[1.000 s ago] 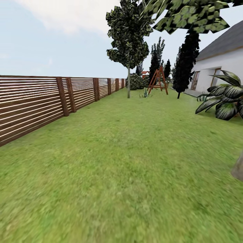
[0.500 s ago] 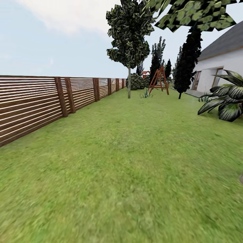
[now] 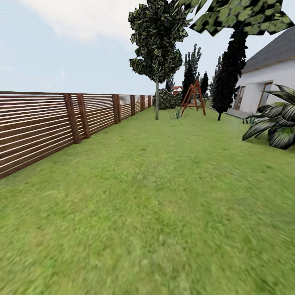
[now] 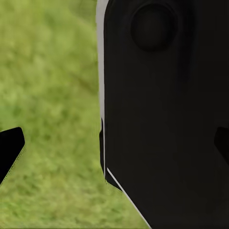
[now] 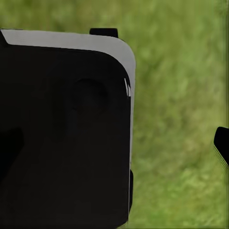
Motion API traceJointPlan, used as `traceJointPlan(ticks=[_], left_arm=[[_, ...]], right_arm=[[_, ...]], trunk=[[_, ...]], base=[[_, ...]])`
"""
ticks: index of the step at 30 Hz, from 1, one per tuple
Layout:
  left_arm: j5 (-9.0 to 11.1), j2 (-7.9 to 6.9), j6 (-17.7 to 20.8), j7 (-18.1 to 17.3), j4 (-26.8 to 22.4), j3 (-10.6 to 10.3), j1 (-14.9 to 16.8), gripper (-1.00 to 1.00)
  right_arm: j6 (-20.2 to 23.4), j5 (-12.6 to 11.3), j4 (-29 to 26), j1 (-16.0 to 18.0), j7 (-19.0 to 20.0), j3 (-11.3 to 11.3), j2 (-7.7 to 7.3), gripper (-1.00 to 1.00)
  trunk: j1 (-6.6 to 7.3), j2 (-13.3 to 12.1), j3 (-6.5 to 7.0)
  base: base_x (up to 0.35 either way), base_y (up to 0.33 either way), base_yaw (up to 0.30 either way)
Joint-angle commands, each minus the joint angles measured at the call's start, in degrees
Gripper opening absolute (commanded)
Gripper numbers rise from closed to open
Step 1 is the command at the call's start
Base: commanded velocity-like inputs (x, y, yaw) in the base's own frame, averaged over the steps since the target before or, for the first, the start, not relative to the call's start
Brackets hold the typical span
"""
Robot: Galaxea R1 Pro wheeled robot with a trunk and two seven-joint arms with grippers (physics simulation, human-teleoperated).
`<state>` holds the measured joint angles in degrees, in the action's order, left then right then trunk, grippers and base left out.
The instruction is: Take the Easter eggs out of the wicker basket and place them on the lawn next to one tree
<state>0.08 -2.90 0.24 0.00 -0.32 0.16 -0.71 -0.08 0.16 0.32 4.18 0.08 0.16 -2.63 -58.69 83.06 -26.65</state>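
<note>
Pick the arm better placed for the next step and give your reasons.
Neither yet, as far as I can judge: basket and eggs are out of sight. The head view shows lawn, a fence and a distant tree. Both wrist views show grass behind dark robot parts. Drive on first.

A black robot body panel (image 4: 162, 119) looms over blurred green lawn (image 4: 52, 95), two dark fingertips (image 4: 9, 148) apart at the edges.

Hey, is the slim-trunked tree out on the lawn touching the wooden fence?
Apart. In the head view the tree rises from the lawn, with a strip of grass separating its trunk from the fence.
</note>
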Motion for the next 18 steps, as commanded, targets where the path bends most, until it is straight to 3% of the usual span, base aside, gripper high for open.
traceJointPlan(ticks=[1,15,18], left_arm=[[0.01,0.00,0.03,0.00,-0.03,0.01,0.00,1.00],[0.01,-0.02,0.03,0.00,-0.03,0.01,0.00,1.00],[0.01,-0.03,0.03,0.00,-0.03,0.01,0.00,1.00]], right_arm=[[-0.01,0.02,0.03,0.04,0.00,0.02,0.00,1.00],[-0.01,0.00,0.03,0.04,-0.02,0.02,0.01,1.00],[-0.01,-0.33,0.03,0.04,-0.07,-0.17,0.03,1.00]], trunk=[[-0.03,0.02,-0.04],[-0.03,0.02,-0.05],[-0.03,0.02,-0.10]], base=[[0.330,0.000,0.000],[0.330,0.000,0.002],[0.330,0.000,0.162]])
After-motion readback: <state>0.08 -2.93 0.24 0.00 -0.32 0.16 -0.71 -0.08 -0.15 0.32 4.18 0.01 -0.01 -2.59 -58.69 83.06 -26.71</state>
